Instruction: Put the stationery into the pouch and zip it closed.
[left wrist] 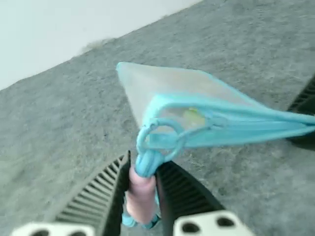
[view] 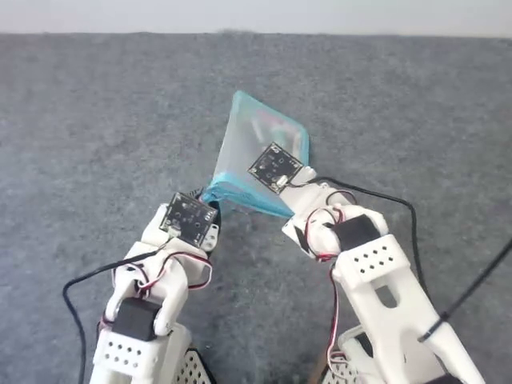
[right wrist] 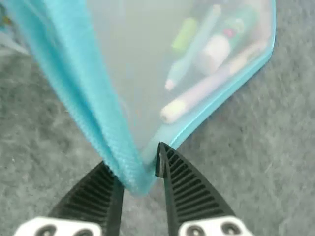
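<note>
Over the grey table (view: pixel 96 120), the soft, light pouch (view: pixel 260 148) hangs between the left gripper (left wrist: pixel 143 169) pinching its zip pull (left wrist: pixel 140 195) and the right gripper (right wrist: pixel 134 164) clamping a stitched corner, likely its firmest holds.

Pouch (right wrist: pixel 147 59): translucent frosted plastic w/ woven cloth edging. Table (view: pixel 80 120): rough matt fabric. Right gripper (right wrist: pixel 135 164) fingers (right wrist: pixel 192 196): ribbed plastic.

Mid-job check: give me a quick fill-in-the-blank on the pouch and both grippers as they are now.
1. The stationery lies ____ the pouch.
2. The left gripper is shut on the zipper pull, whose tab is ____.
3. The right gripper is shut on a ____ of the pouch.
4. The table surface is ____.
Missing words: inside; pink; corner; grey.
</note>
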{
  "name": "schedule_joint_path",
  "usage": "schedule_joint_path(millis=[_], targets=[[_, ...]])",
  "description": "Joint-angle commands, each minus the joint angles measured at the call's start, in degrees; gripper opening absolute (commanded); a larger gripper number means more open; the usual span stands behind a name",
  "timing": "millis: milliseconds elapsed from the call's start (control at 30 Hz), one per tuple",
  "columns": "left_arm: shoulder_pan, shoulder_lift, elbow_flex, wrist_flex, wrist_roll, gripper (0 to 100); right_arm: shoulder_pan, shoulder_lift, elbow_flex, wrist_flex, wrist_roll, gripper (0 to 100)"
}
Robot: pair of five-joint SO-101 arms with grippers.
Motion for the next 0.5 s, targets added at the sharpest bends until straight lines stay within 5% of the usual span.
schedule_joint_path(millis=[0,467], targets=[[-3.16,-0.18,-1.10,-2.73,-0.44,1,4.70,1.19,1.67,0.04,2.46,0.7],[-3.25,-0.18,-1.10,-2.73,-0.44,1,15.52,1.10,4.92,0.04,7.74,0.7]])
